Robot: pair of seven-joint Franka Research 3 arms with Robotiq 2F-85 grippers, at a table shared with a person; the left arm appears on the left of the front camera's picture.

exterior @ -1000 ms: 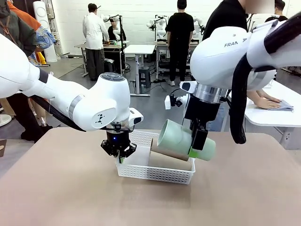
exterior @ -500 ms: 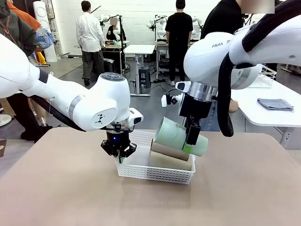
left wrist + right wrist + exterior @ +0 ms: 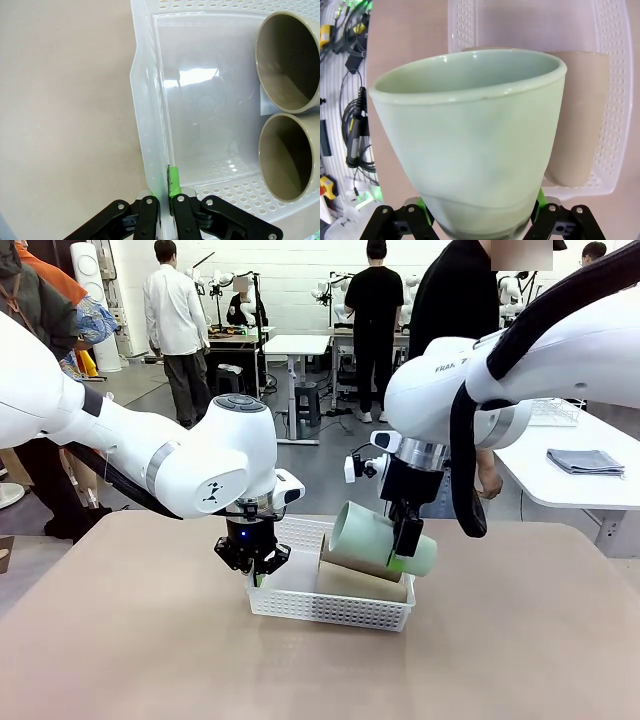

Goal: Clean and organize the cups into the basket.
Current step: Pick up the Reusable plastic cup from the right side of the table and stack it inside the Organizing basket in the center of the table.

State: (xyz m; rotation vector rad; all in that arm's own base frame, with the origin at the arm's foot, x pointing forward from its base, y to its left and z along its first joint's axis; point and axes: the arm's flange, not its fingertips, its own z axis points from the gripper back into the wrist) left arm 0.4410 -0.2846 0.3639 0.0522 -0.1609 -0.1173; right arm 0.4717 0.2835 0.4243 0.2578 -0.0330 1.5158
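The white lattice basket [image 3: 330,610] sits mid-table. Two tan cups lie on their sides in it, mouths to the picture's left. My right gripper [image 3: 407,548] is shut on the mint green cup [image 3: 365,533], holding it tilted just above the tan ones. In the right wrist view the mint cup [image 3: 470,140] sits between my gripper's [image 3: 480,222] green pads, over the tan cups [image 3: 577,115] and basket [image 3: 615,100]. My left gripper [image 3: 255,565] is shut on the basket's left wall. The left wrist view shows that gripper [image 3: 165,192] pinching the wall [image 3: 150,115], with two cup mouths [image 3: 290,60] at right.
The tan table [image 3: 120,640] has free room left, right and in front of the basket. A person [image 3: 455,330] stands at the far edge behind my right arm. A white side table [image 3: 580,485] with a folded cloth [image 3: 585,460] stands at right.
My right arm has carried the mint cup leftward and lower, closer over the tan cups in the basket. The left arm has held still on the basket wall.
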